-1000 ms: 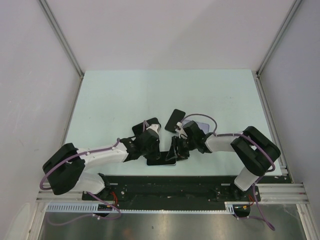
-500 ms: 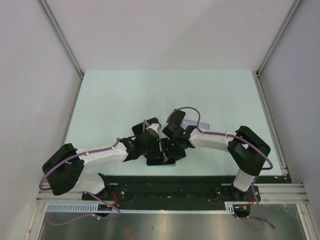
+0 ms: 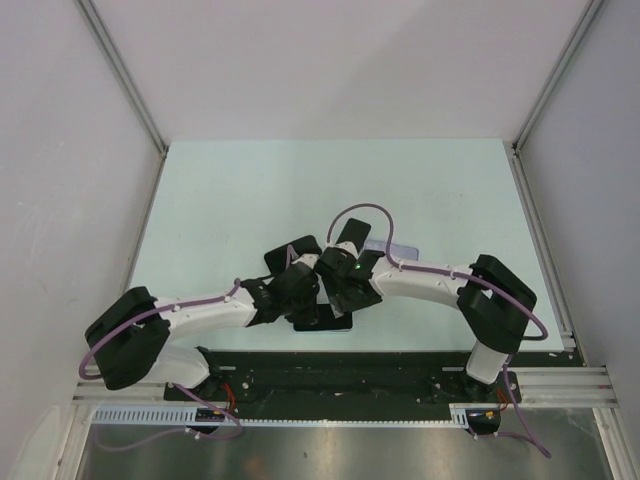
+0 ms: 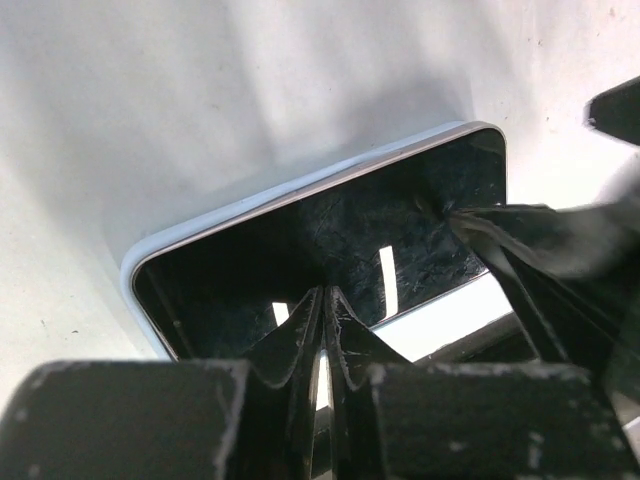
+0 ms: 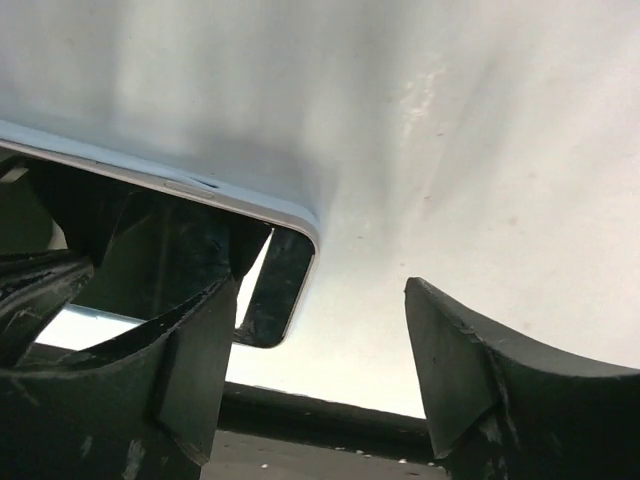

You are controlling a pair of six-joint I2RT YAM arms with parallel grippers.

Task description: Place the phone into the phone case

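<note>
The right fingers [image 5: 190,380] have come over the phone [image 4: 330,220] and spread apart, likely to grab it; the left fingers [image 4: 310,340], together, press it down.

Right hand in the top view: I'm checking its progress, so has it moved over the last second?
Yes. The right hand turned and now sits over the dark glossy phone.
</note>
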